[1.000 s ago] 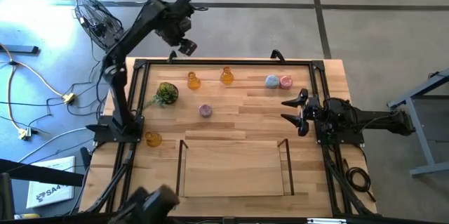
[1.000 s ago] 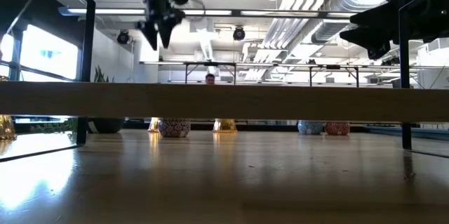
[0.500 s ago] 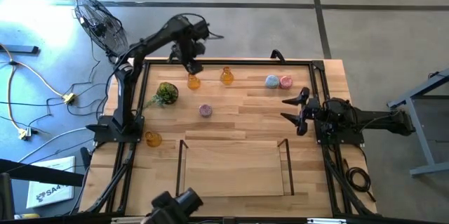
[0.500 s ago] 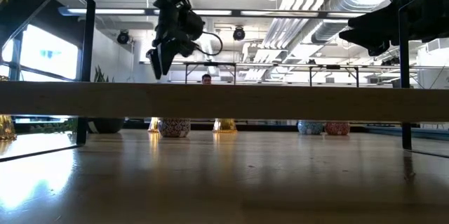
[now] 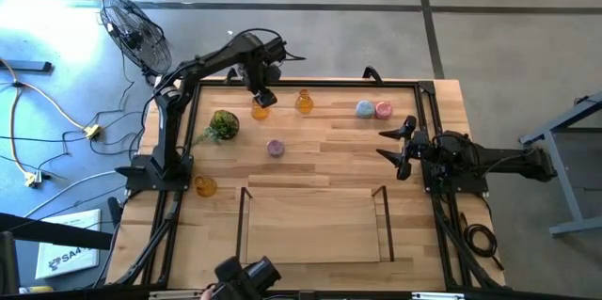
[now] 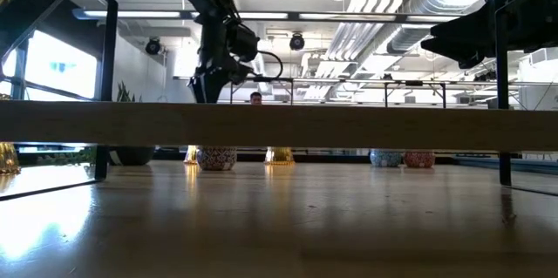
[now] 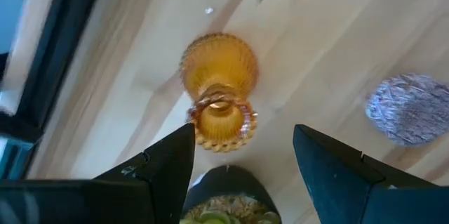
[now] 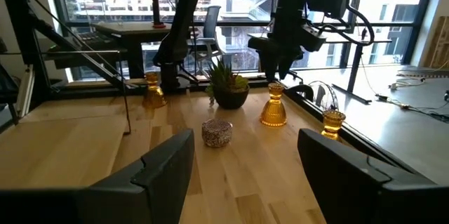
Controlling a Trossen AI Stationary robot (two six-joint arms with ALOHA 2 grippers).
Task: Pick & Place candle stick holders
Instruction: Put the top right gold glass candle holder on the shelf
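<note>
Three amber candle stick holders stand on the table on their bases: one at the far left [image 5: 261, 109], one beside it [image 5: 304, 102], one at the near left edge [image 5: 205, 186]. A purple one [image 5: 275, 149] sits mid-left; a pale blue one [image 5: 364, 109] and a pink one [image 5: 383, 109] sit at the far right. My left gripper [image 5: 259, 88] hangs open, pointing down, over the far-left amber holder [image 7: 219, 90], which shows just beyond its fingertips [image 7: 242, 147]. My right gripper [image 5: 388, 147] waits open and level at the right edge.
A raised wooden shelf on thin black metal legs fills the near middle of the table. A green plant ball [image 5: 223, 124] stands close to the left of the amber holder below my left gripper. A black frame [image 5: 301, 82] rims the table. A fan [image 5: 132, 27] stands beyond the far left corner.
My left gripper has come down from high above the far left corner and moved toward the far-left amber holder, rolling about its own axis as it sank. It has stayed open. No holder has moved.
</note>
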